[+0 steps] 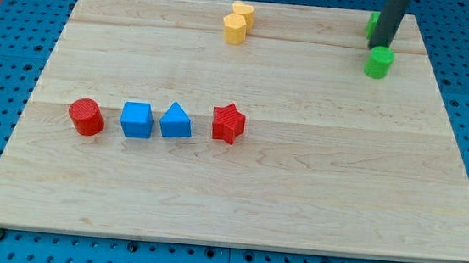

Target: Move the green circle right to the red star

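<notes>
**Lining up the push: green circle sits just on the near side of my tip**

Looking at the green circle [378, 62] first: it's way out at the far right of the board [238, 191], and my tip [375, 47] is right at its far edge, touching or as good as. No pincer on this rig, just the bare rod, so it isn't holding anything.

There's a second green block [371, 24] mostly hidden behind the rod, shape impossible to tell.

The red star [228, 122] is well apart, nearer and off to the left, at the right end of a row with the blue triangle [176, 121], blue cube [137, 120] and red cylinder [86, 117].

So I reckon the tip needs to swing round to the circle's far-right side and shove near-left.
</notes>
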Available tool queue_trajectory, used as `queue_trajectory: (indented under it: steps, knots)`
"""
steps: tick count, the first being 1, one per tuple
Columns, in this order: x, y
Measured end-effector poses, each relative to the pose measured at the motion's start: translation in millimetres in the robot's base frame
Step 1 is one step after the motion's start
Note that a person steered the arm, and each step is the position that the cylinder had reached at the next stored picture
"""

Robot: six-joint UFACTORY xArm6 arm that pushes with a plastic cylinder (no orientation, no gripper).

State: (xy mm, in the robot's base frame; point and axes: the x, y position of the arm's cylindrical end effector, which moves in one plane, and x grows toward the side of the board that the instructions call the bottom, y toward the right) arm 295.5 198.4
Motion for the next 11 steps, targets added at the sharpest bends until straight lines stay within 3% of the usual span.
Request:
queue_trajectory:
  steps: [1, 3, 4, 5, 6, 7, 9, 10, 11]
  knots:
    - [54.9, -27.4]
    - [17.9, 9.5]
    - [59.2, 31.0]
    - [102.5, 19.6]
    - [110.8, -37.2]
    - [144.6, -30.9]
    - [156.8, -94.0]
    - [171.5, -82.9]
    - [208.2, -102.5]
